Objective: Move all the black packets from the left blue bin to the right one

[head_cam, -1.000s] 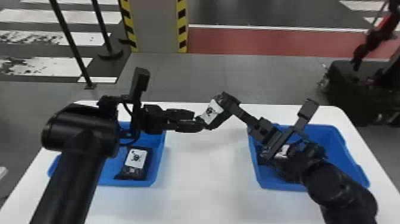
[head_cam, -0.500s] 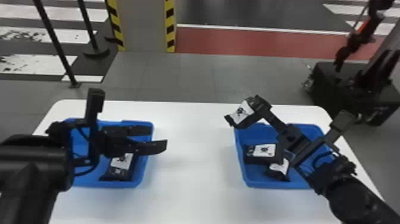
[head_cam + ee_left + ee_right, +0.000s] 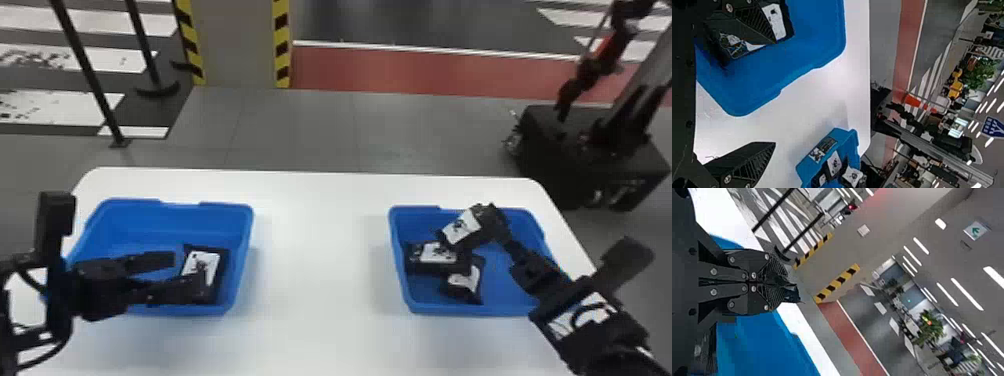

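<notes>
With your right end effector clamped on a black packet over the right blue bin, lower it beside the pair inside before releasing, and centre your left end effector's parted fingers around the left blue bin's packet.
</notes>
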